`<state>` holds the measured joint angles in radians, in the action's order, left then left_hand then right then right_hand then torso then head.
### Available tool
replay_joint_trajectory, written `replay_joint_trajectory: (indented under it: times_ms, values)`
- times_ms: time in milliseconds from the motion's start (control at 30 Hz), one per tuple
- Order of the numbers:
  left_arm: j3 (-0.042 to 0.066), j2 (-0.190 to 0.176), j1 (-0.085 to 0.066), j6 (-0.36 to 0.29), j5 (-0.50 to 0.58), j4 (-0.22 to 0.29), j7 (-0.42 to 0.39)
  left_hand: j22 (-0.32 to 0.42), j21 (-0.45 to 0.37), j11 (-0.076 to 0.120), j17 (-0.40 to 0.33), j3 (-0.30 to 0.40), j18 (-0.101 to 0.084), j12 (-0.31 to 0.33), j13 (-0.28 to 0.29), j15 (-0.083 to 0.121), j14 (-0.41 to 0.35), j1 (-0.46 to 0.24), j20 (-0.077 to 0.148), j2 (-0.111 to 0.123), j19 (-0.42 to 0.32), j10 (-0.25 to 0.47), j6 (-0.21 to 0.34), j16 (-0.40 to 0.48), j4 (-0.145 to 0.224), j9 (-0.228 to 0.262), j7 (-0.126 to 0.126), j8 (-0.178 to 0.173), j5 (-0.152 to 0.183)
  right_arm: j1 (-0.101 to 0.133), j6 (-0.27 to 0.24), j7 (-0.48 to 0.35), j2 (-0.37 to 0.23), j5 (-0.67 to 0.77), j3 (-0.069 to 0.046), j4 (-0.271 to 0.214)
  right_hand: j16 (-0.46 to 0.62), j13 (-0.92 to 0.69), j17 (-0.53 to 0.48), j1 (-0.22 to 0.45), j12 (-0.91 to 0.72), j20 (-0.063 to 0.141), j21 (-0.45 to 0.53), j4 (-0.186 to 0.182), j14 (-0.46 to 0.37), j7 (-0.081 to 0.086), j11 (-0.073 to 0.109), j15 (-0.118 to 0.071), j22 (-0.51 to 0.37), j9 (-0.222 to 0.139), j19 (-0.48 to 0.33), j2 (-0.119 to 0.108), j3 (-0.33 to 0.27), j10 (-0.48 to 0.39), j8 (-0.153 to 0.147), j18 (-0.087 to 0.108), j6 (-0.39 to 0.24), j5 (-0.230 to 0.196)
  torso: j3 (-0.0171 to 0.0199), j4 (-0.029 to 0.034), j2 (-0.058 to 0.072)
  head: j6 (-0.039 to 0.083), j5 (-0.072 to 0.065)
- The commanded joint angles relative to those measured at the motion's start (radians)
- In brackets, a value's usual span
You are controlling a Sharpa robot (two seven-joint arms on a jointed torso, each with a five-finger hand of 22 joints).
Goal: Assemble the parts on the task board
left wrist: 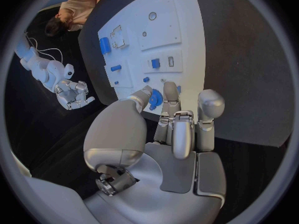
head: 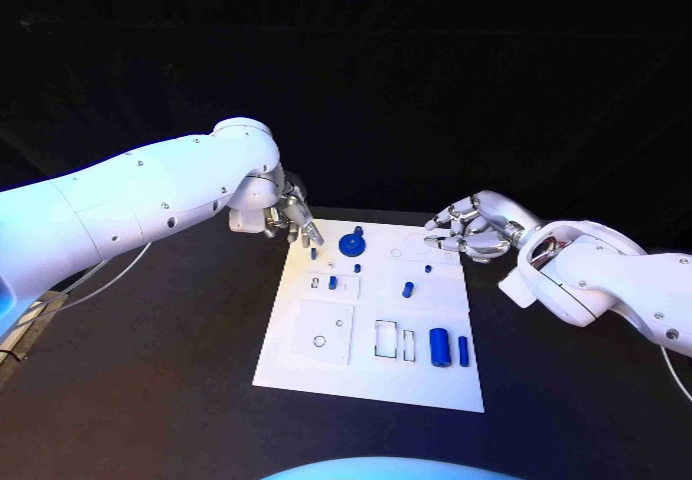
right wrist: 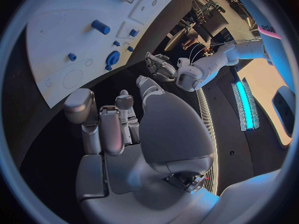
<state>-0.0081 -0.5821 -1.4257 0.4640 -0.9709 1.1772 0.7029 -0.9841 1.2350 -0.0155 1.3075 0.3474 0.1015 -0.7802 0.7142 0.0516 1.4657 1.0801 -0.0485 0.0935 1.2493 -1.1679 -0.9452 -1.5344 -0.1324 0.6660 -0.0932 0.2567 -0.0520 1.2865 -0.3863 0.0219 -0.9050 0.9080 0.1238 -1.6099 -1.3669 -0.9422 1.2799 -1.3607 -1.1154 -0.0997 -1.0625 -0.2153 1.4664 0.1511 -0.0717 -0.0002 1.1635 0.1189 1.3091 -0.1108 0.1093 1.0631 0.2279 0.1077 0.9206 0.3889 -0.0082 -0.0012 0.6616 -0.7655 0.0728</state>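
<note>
The left hand (head: 284, 215) hovers just off the far left corner of the task board (head: 310, 360), fingers (left wrist: 211, 104) loosely apart, holding nothing. The board lies mid-surface with blue parts (head: 438, 348) scattered on it. At the board's far right corner, the right hand (head: 464, 228) hangs with fingers curled in, empty

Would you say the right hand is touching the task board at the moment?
Apart. In the head view the right hand reaches over the task board's far right corner, holding nothing, with open air between them.
</note>
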Motion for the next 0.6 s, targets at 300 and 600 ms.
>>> replay_joint_trajectory:
  times_ms: [300, 600]
  values:
    - [-0.006, -0.004, 0.023, -0.241, -0.144, 0.000, -0.056, -0.056, 0.033, 0.008, 0.225, -0.048, 0.008, -0.033, 0.018, 0.002, 0.093, -0.015, 0.001, 0.042, 0.049, -0.033, -0.052, -0.010, -0.072, -0.018, 0.011, 0.023, 0.003, -0.006, 0.008, -0.004, -0.001, 0.007, 0.000, 0.000, 0.006, 0.000, 0.000, 0.007, 0.004, 0.001, 0.006, -0.005, 0.035, 0.002, 0.002, -0.007, 0.000, 0.002, -0.005, -0.002, 0.000, -0.006, 0.003, 0.005, -0.007, 0.006, -0.0007, 0.0007, 0.002, 0.010, 0.006]
    - [-0.015, 0.042, 0.065, -0.262, -0.216, -0.061, -0.067, -0.064, 0.038, 0.006, 0.225, -0.079, 0.006, -0.039, 0.020, 0.001, 0.093, -0.006, 0.002, 0.050, 0.055, -0.032, -0.043, -0.010, -0.107, -0.028, 0.009, 0.022, 0.003, -0.007, 0.008, -0.005, 0.000, 0.006, 0.000, -0.001, 0.006, 0.000, 0.000, 0.007, 0.004, 0.001, 0.006, -0.005, 0.035, 0.002, 0.002, -0.007, 0.000, 0.002, -0.005, -0.002, 0.000, -0.006, 0.003, 0.005, -0.007, 0.006, -0.0008, -0.0038, 0.004, 0.010, 0.012]
